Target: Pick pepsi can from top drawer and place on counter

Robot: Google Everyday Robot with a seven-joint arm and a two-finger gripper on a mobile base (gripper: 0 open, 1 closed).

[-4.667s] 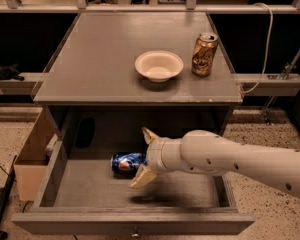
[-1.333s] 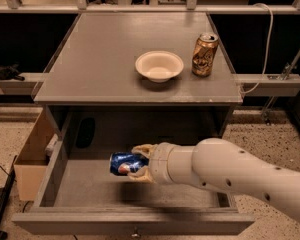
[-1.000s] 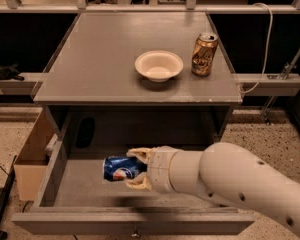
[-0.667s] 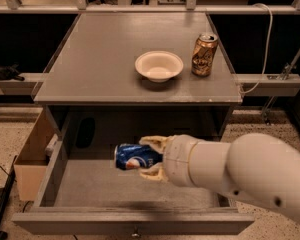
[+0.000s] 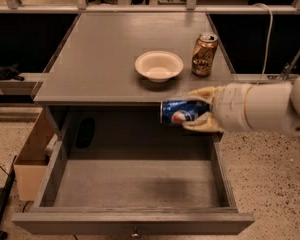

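Findings for your attention.

**Location of item.** The small blue pepsi can with the red-white-blue logo (image 5: pixel 176 113) is clear of the wide shallow grey wooden top drawer (image 5: pixel 130 184). It is held in the air above the drawer's rear right part, lying on its side at about the level of the front edge of the flat matte grey bench (image 5: pixel 115 49).

**Tool state.** The tool (image 5: pixel 196 110) is clenched on the can's right end, with one tan finger above it and one below.

**Hazards.**
- In my judgement the can is not yet clearly above the bench surface. If you advance it without more height, it is likely to strike the front edge and shift in the grip.
- The grip covers one end only. A knock or sharp wrist turn could lever the can out, and it would fall into the open drawer or onto the floor.
- The can is horizontal. If you release it that way, expect it to roll.
- The shallow cream round bowl (image 5: pixel 159 65) and the gold-brown upright can (image 5: pixel 204 54) stand near the front right of the bench, just beyond the tool. The bare surface to the left looks safer.

**Arm pose.** The white forearm enters from the right edge and runs roughly level towards the left, with the wrist in line and the fingers pointing left.
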